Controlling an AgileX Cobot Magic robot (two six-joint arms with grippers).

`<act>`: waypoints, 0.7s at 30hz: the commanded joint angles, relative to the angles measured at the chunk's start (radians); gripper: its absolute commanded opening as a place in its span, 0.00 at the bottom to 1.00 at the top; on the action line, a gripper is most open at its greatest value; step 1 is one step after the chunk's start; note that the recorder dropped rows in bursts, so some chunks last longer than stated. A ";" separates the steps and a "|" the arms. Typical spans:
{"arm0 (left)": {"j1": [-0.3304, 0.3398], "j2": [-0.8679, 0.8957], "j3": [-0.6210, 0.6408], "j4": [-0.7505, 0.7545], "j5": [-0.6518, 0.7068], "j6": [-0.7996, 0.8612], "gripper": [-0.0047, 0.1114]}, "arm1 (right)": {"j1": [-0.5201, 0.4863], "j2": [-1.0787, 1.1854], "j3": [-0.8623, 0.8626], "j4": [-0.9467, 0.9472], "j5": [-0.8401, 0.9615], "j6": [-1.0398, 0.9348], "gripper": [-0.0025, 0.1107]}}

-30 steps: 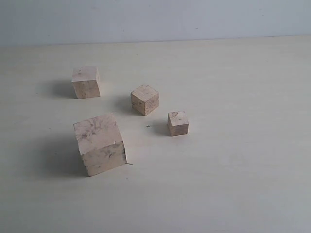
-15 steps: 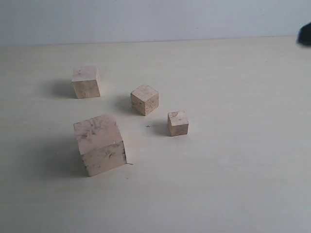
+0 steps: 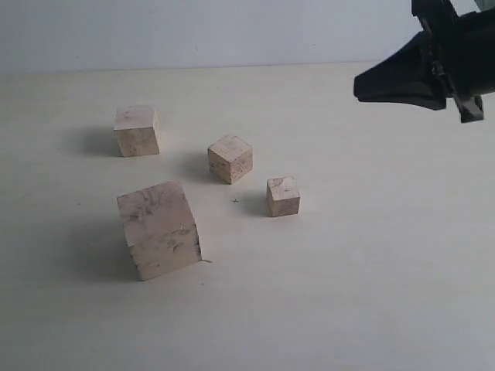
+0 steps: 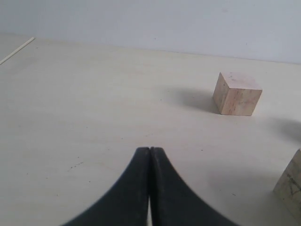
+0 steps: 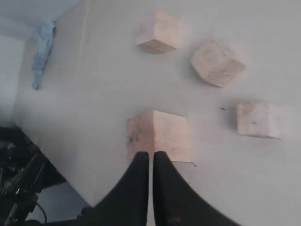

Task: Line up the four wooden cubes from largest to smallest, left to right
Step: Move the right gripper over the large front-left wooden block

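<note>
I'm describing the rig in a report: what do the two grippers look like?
Both are plain matte black. The left gripper has two smooth fingers, wide at the base and curving in to narrow tips. The right gripper has the same shape. In the exterior view, a blocky black body sits behind the right one's fingers. No markings or sleeves show on them.

Right end effector [image 3: 358, 86]: matte black, smooth curved taper, boxy rear. Left end effector [image 4: 149, 151]: same black taper.
</note>
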 commanded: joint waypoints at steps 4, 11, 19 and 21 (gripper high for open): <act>0.002 -0.007 0.003 0.003 -0.012 -0.007 0.04 | 0.303 0.014 -0.070 -0.194 -0.163 -0.045 0.07; 0.002 -0.007 0.003 0.003 -0.012 -0.007 0.04 | 0.578 0.091 -0.179 -0.486 -0.321 0.226 0.34; 0.002 -0.007 0.003 0.003 -0.012 -0.007 0.04 | 0.671 0.268 -0.334 -0.577 -0.269 0.272 0.78; 0.002 -0.007 0.003 0.003 -0.012 -0.007 0.04 | 0.671 0.309 -0.363 -0.575 -0.248 0.272 0.77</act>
